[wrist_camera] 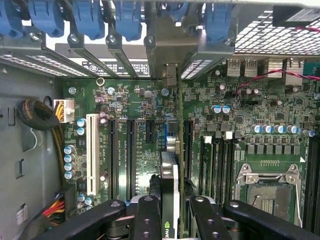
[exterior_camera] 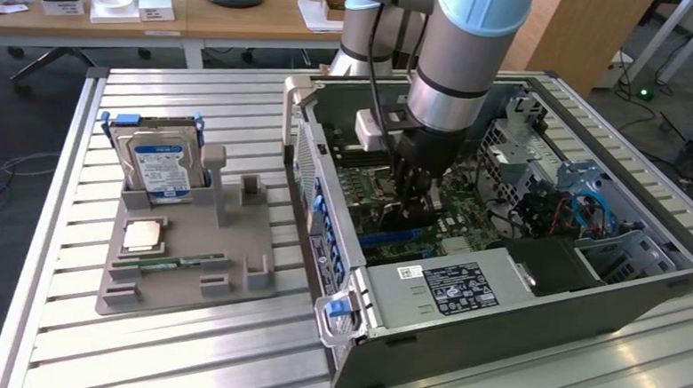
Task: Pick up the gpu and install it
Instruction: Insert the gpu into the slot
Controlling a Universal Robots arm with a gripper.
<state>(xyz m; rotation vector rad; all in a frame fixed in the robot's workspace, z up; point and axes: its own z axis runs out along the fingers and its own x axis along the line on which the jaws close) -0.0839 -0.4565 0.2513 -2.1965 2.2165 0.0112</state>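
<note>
The gpu [wrist_camera: 170,182] appears edge-on in the wrist view, a thin dark card standing upright over the green motherboard [wrist_camera: 135,105], in line with the blue expansion slot [wrist_camera: 169,131]. My gripper [wrist_camera: 170,212] is shut on it, with a black finger [wrist_camera: 146,217] on each side. In the exterior view the gripper [exterior_camera: 412,206] reaches down into the open computer case [exterior_camera: 496,291], and the dark card [exterior_camera: 407,222] sits just above the board between the fingers. Whether the card's edge touches the slot is hidden.
A grey holder [exterior_camera: 175,283] at the exterior view's left carries a silver hard drive [exterior_camera: 158,166], a processor chip [exterior_camera: 142,234] and a green memory stick [exterior_camera: 185,261]. Inside the case are blue slot latches [wrist_camera: 90,20], a white slot [wrist_camera: 91,152], the processor socket [wrist_camera: 265,192] and cables [exterior_camera: 559,210].
</note>
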